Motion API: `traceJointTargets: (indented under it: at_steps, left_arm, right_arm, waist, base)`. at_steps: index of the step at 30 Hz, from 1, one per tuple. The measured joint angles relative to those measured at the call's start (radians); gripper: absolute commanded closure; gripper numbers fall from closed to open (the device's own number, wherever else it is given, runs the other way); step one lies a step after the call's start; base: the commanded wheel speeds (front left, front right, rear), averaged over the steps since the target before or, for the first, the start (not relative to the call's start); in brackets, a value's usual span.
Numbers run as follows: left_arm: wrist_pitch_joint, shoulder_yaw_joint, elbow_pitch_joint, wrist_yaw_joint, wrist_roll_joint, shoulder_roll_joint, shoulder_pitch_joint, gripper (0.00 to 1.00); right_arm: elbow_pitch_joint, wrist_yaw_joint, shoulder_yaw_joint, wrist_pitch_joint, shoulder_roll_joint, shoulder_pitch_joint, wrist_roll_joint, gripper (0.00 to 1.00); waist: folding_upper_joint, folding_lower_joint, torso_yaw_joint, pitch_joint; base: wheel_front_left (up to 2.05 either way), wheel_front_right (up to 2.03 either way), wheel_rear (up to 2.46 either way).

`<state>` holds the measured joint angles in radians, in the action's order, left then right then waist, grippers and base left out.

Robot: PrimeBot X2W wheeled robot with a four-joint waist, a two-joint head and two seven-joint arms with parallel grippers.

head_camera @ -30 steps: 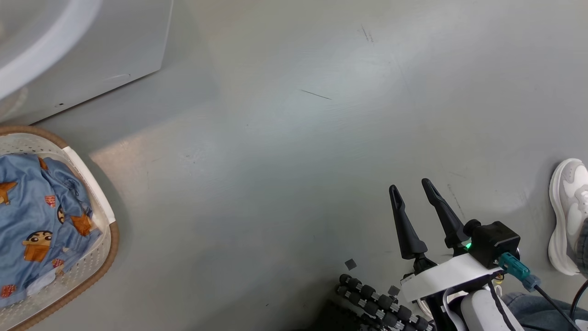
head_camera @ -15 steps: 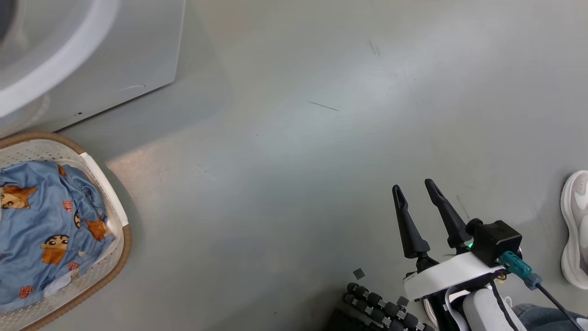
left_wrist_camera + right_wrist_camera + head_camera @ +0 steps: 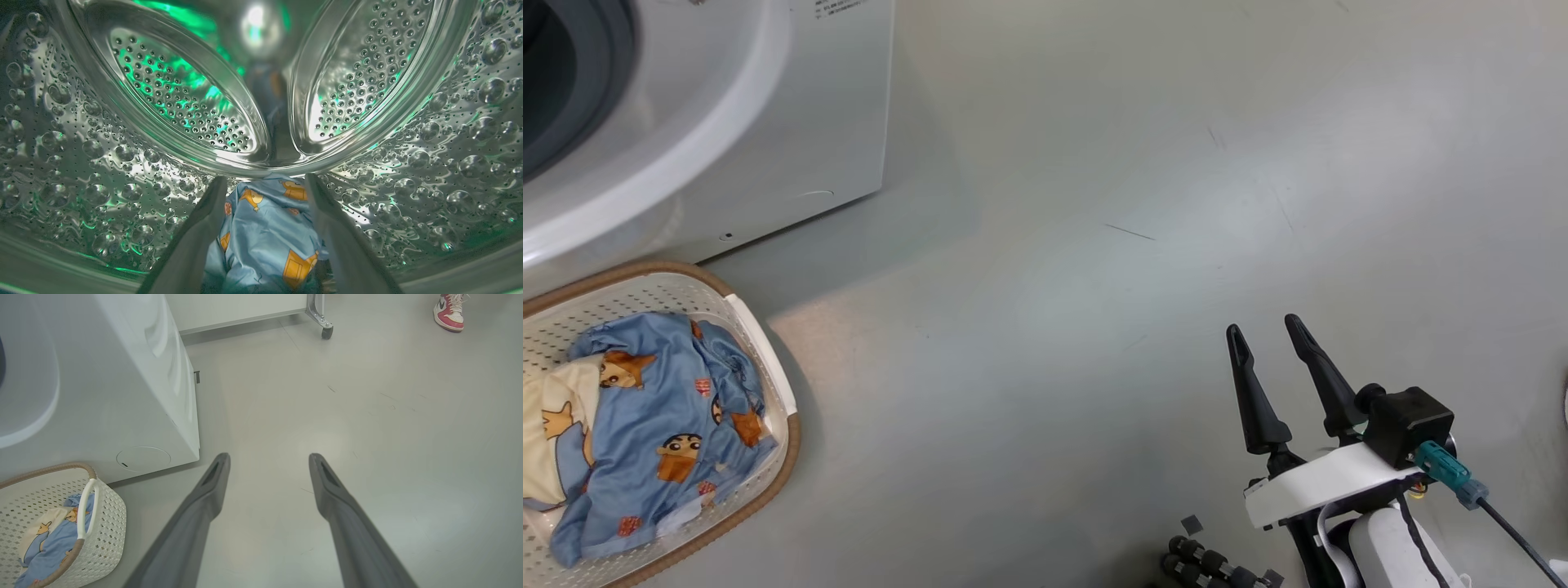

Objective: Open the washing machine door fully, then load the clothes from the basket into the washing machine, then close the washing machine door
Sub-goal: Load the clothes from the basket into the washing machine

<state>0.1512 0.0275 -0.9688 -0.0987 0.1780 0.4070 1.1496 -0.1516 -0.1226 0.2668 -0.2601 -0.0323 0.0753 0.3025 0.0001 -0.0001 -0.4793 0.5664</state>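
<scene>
Left arm: it reaches deep inside the washing machine (image 3: 792,106). The left gripper (image 3: 265,178) points at the back of the shiny drum (image 3: 81,163).
Left gripper: its two fingers stand wide apart and squeeze nothing.
Blue piece (image 3: 261,232): it lies bunched up low in the drum, between the two fingers. Its long side runs from the near edge toward the drum's back.
Right arm: it is low on the right, over the grey floor (image 3: 1094,286), well apart from the washer.
Right gripper (image 3: 1264,324): its fingers point forward, spread wide, with nothing between them.
Basket (image 3: 621,296): it sits upright on the floor, just in front of the washing machine, open side up.
Clothes (image 3: 662,416): they are crumpled in the basket, blue ones with a cream piece at one side.
Shoe (image 3: 449,312): it is far off on the floor.
</scene>
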Motion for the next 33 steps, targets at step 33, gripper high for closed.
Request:
traceJointTargets:
  at_steps: [33]
  left_arm:
    - [0.101, -0.049, -0.045, 0.137, 0.087, -0.342, -0.405, 0.00]
  right_arm:
    - [-0.040, 0.000, -0.098, 0.000, -0.072, -0.017, -0.066, 0.00]
  waist:
    - [0.0000, 0.0000, 0.255, -0.311]
  base:
    - [0.00, 0.00, 0.00]
